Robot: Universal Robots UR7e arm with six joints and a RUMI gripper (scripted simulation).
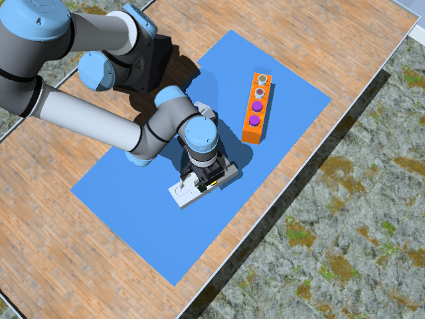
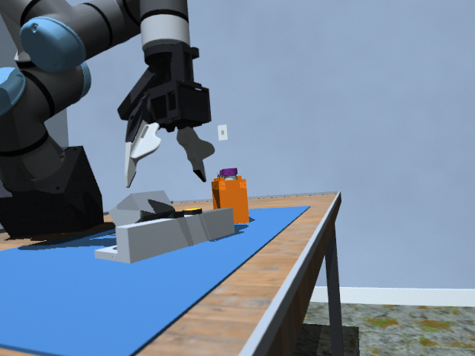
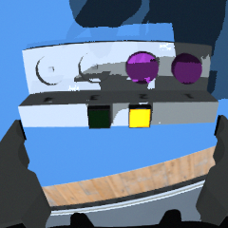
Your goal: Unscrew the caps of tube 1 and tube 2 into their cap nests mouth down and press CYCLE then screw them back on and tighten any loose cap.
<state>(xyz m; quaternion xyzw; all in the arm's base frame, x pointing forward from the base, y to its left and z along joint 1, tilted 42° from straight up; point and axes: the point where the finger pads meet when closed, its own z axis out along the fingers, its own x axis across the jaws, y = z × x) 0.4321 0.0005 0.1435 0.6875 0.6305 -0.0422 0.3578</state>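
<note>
My gripper (image 1: 194, 185) (image 2: 165, 179) (image 3: 120, 119) is open and empty. It hangs above the grey cap tray (image 1: 183, 201) (image 2: 153, 239) (image 3: 52, 116). Two purple caps (image 3: 142, 66) (image 3: 186, 67) lie in the tray's two right-hand nests in the wrist view. The two left-hand nests (image 3: 47, 71) (image 3: 90, 68) are empty. The tray's amber lamp (image 1: 213, 183) (image 2: 191, 210) (image 3: 140, 117) is lit and its green lamp (image 3: 99, 117) is dark. On the orange decapping station (image 1: 250, 133) (image 2: 230, 201), two tubes (image 1: 262, 79) (image 1: 259, 92) stand open and two tubes carry purple caps (image 1: 257, 106) (image 1: 254, 120).
The key housing (image 1: 205, 110) is mostly hidden behind my arm's elbow. The blue mat (image 1: 137, 219) (image 2: 57, 291) covers the middle of the wooden table (image 1: 51, 240). The table's edge (image 2: 293, 268) runs close by the tray and the station.
</note>
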